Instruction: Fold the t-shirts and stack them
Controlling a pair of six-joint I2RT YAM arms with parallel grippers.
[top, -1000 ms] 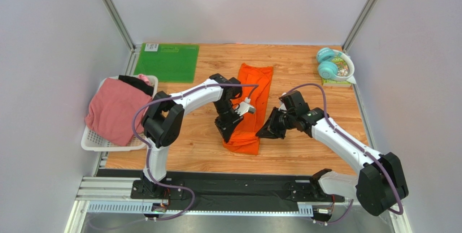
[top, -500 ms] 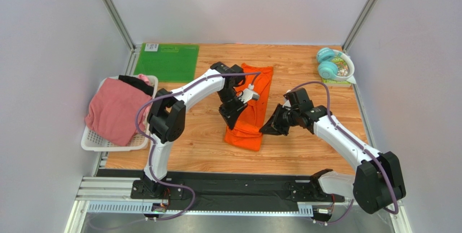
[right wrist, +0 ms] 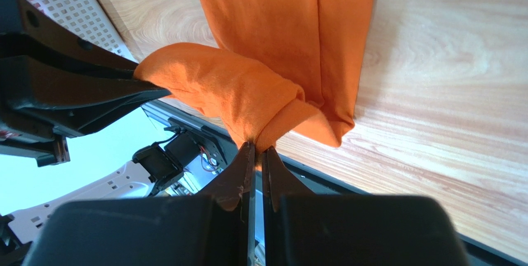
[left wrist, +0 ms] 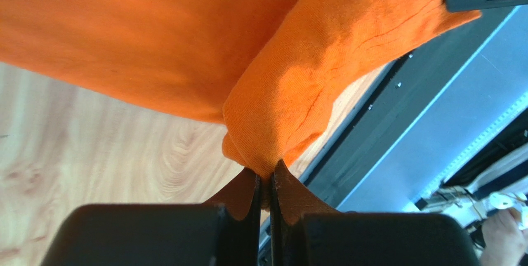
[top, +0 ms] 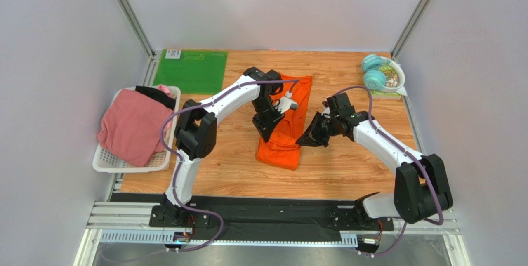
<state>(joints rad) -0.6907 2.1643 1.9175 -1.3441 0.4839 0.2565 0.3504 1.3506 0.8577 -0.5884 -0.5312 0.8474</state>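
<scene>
Cloth of the orange t-shirt lies as a long folded strip in the middle of the tabletop. The left gripper is clamped on a pinch of its left side, and the right gripper is closed tight on a pinch of its right side. A pink t-shirt and a black t-shirt are heaped in a white basket at the left edge, near a green mat. Teal headphones sit far right.

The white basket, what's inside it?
A pink t-shirt draped on top, a black t-shirt peeking out at the far end of the basket; anything beneath them is covered.
</scene>
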